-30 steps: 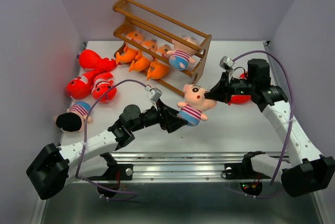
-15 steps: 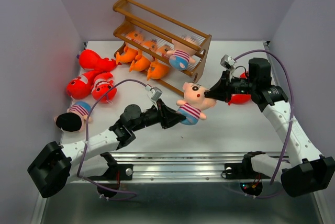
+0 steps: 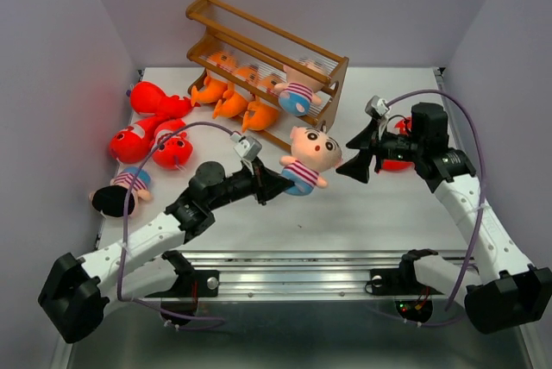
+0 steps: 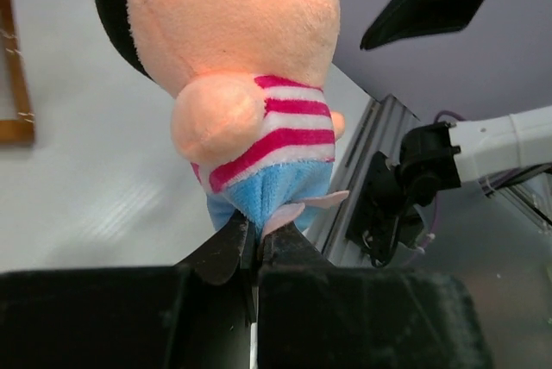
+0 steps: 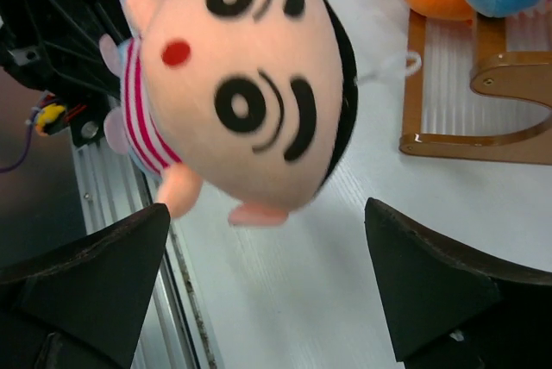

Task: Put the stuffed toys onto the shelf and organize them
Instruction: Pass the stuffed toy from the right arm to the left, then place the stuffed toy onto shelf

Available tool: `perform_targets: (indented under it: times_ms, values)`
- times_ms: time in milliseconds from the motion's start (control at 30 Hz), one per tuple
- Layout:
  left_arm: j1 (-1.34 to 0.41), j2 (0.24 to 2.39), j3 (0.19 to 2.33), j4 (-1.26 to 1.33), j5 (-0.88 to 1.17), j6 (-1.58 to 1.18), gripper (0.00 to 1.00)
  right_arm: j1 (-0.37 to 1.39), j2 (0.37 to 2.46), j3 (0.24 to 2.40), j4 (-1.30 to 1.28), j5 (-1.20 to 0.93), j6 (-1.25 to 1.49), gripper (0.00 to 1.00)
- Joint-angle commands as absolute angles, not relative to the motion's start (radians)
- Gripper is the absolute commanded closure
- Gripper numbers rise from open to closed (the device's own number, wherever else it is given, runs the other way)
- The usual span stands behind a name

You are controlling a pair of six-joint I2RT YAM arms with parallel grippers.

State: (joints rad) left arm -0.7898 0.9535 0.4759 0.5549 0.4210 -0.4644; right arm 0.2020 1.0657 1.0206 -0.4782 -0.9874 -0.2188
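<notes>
Grey walls close round a white desk (image 3: 379,214). At centre frame the doll (image 3: 312,152) is held well above it, I judge, my left claw (image 3: 276,182) pinched tight on its blue shorts. My right claw (image 3: 354,158) gapes wide just right of its head, holding nothing. To do this well, I should carry it up-left to the shelf (image 3: 338,76) and let go only once the rails bear it. Three dolls in all: a second doll (image 3: 297,93) shelved, a third doll (image 3: 116,198) lower left. Three orange fish (image 3: 233,102) shelved. Four red sharks (image 3: 138,140), three at left, one by my right arm.
</notes>
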Motion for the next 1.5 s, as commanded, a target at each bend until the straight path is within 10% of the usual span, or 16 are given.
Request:
perform_targets:
  times_ms: [0, 700, 1467]
  values:
    - [-0.721, 0.838, 0.586, 0.389, 0.399, -0.302, 1.0, 0.195, 1.003, 0.997, -0.422, -0.843, -0.244, 0.0]
    - [-0.094, 1.012, 0.758, 0.362, 0.557, -0.319, 1.0, 0.124, 0.963, 0.801, -0.422, -0.847, -0.396, 0.0]
    - [-0.077, 1.67, 1.275, 0.433, 0.718, -0.466, 1.0, 0.124, 0.943, 0.782, -0.436, -0.781, -0.426, 0.0]
